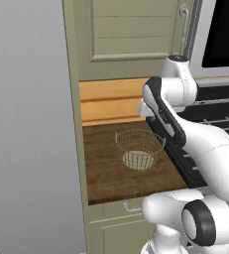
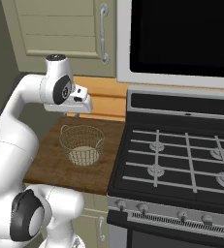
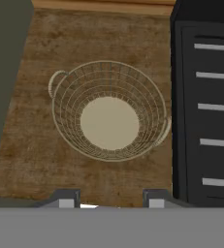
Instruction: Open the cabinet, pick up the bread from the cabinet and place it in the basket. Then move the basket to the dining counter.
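Note:
The cabinet (image 1: 131, 34) (image 2: 60, 29) hangs above the worktop with its door closed, and its curved silver handle (image 1: 184, 22) (image 2: 104, 34) sits on the door's right edge. The bread is hidden. The pale wire basket (image 1: 139, 147) (image 2: 82, 144) (image 3: 108, 111) stands upright and empty on the dark wood worktop (image 1: 106, 173). My gripper (image 3: 111, 199) (image 2: 77, 114) hovers above the basket, pointing straight down, open with nothing between its fingers. The dining counter is out of view.
A black stove (image 2: 181, 155) (image 3: 205, 97) borders the worktop on the right, with a microwave (image 2: 181, 34) above it. A tall grey panel (image 1: 27, 124) walls off the left. Below the worktop are olive drawers (image 1: 116, 213).

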Robot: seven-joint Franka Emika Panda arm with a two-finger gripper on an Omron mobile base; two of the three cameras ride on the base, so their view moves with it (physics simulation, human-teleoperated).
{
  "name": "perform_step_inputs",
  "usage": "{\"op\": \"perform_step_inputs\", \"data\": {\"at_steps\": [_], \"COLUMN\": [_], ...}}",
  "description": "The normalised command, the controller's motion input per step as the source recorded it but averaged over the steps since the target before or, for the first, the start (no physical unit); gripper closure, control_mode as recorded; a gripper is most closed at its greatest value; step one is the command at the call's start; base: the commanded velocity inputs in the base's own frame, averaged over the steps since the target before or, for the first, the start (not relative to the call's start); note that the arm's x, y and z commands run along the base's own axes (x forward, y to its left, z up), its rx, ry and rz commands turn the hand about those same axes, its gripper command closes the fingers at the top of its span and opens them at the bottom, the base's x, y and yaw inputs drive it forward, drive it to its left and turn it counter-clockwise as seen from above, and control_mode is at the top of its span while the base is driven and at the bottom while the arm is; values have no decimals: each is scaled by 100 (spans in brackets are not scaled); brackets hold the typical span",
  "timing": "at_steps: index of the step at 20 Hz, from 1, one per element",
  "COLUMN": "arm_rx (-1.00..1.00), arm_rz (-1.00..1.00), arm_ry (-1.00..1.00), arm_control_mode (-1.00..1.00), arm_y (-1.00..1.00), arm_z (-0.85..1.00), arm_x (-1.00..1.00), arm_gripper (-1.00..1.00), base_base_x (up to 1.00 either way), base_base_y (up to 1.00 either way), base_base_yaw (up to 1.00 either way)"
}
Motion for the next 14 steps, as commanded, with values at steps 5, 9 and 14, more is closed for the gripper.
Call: {"op": "perform_step_inputs", "data": {"at_steps": [5,9,14], "arm_rx": [-6,-2,0], "arm_rz": [-6,-15,-11], "arm_ry": [0,-1,-25], "arm_control_mode": [-100,-100,-100], "arm_y": [-24,-57,-36], "arm_z": [-3,1,55], "arm_x": [5,19,7], "arm_gripper": [-100,-100,-100], "base_base_x": [0,0,0], "base_base_y": [0,0,0], "base_base_yaw": [0,0,0]}}
